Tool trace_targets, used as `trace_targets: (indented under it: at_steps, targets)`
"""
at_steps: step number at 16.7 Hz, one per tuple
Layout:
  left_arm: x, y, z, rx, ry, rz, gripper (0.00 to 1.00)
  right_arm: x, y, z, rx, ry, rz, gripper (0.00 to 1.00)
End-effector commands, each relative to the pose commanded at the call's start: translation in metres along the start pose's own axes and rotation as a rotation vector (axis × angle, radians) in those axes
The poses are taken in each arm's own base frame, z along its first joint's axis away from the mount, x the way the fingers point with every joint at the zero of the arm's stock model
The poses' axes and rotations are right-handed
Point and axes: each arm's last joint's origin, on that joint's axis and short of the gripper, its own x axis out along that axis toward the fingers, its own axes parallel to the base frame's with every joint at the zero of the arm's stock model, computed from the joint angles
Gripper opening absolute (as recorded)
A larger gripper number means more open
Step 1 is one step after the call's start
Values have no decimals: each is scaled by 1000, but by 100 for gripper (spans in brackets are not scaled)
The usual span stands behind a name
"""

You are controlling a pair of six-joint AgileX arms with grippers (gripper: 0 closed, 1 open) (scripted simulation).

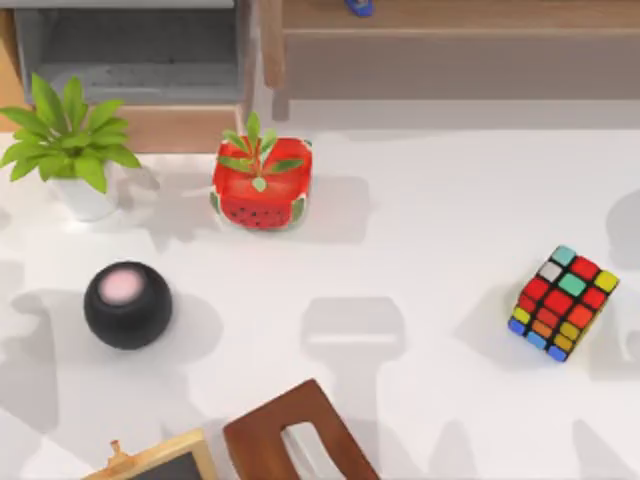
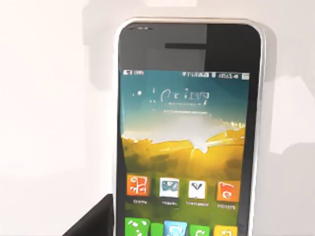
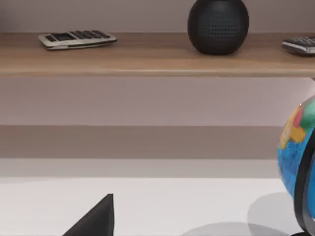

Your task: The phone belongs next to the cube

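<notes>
The landmark here is the red watermelon planter [image 1: 261, 187], which sits near the back of the white tabletop [image 1: 420, 260]. Far to its left stands a leafy green plant in a white pot [image 1: 68, 145]. A round black speaker [image 1: 127, 304] rests to the planter's left and closer to the front edge. Toward the front from the planter, at the tabletop's front edge, lie a brown wooden stand [image 1: 292, 440] and, to the left of it, the corner of a small framed chalkboard [image 1: 160, 460]. The cube [image 1: 563, 303] sits far to the planter's right, near the right edge, turned at a slant. In the left wrist view, the phone [image 2: 187, 132] shows up close with its screen lit, and a dark part of the left arm's jaws sits at its lower corner, but I cannot tell if they grip it. In the right wrist view, a wooden shelf [image 3: 147, 56] holds a calculator [image 3: 77, 39] and a second black speaker [image 3: 218, 24], with a globe [image 3: 298, 162] off to one side; I cannot tell if the right arm's jaws are released or clenched.
</notes>
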Motion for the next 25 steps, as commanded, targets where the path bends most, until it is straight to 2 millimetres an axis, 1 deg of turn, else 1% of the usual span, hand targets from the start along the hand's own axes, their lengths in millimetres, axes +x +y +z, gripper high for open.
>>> trace_targets:
  at_steps: [4, 7, 8, 15, 17, 20, 21, 24, 25]
  targets:
    - [37, 24, 11, 12, 155, -75, 100, 0, 0, 0, 0, 0, 0, 100]
    - [53, 35, 14, 18, 218, -108, 100, 0, 0, 0, 0, 0, 0, 100]
    - [56, 37, 14, 19, 229, -114, 100, 0, 0, 0, 0, 0, 0, 100]
    - [57, 36, 14, 21, 231, -115, 100, 0, 0, 0, 0, 0, 0, 100]
    - [68, 35, 11, 19, 233, -116, 100, 0, 0, 0, 0, 0, 0, 100]
    - [90, 34, 7, 19, 227, -112, 100, 0, 0, 0, 0, 0, 0, 100]
    - [94, 33, 5, 19, 230, -114, 100, 0, 0, 0, 0, 0, 0, 100]
    - [95, 33, 5, 19, 231, -115, 100, 0, 0, 0, 0, 0, 0, 100]
    - [95, 33, 5, 19, 231, -115, 92, 0, 0, 0, 0, 0, 0, 100]
